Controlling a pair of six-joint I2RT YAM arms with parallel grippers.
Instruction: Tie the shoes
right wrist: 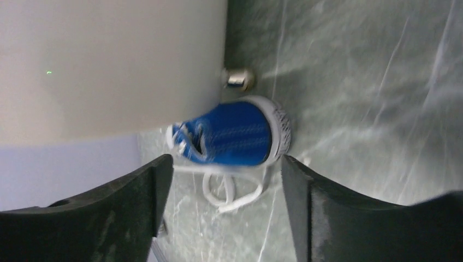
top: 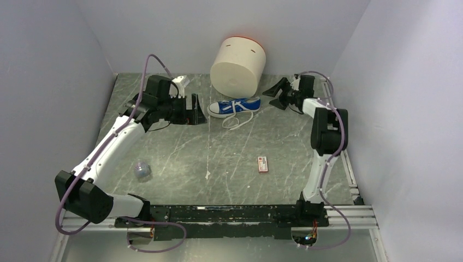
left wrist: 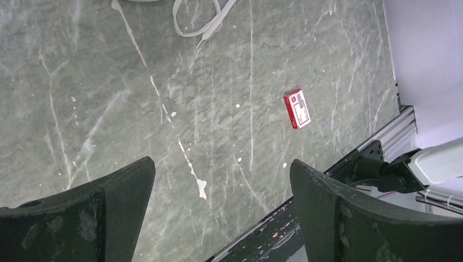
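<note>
The small blue sneaker (top: 233, 106) with white sole stands upright at the back middle of the table, in front of the cream cylinder. Its white laces (top: 236, 120) trail loose toward the front. In the right wrist view the sneaker (right wrist: 235, 134) is ahead of the fingers with its laces (right wrist: 232, 191) looped on the table. My left gripper (top: 197, 113) is open and empty, just left of the shoe's toe. My right gripper (top: 275, 94) is open and empty, a little right of the heel. In the left wrist view only a lace loop (left wrist: 196, 19) shows.
A large cream cylinder (top: 237, 66) stands at the back behind the shoe. A red-and-white packet (top: 262, 164) lies at front right, also seen in the left wrist view (left wrist: 297, 108). A small clear bluish object (top: 142, 169) sits at front left. A metal rail (top: 245, 214) runs along the near edge.
</note>
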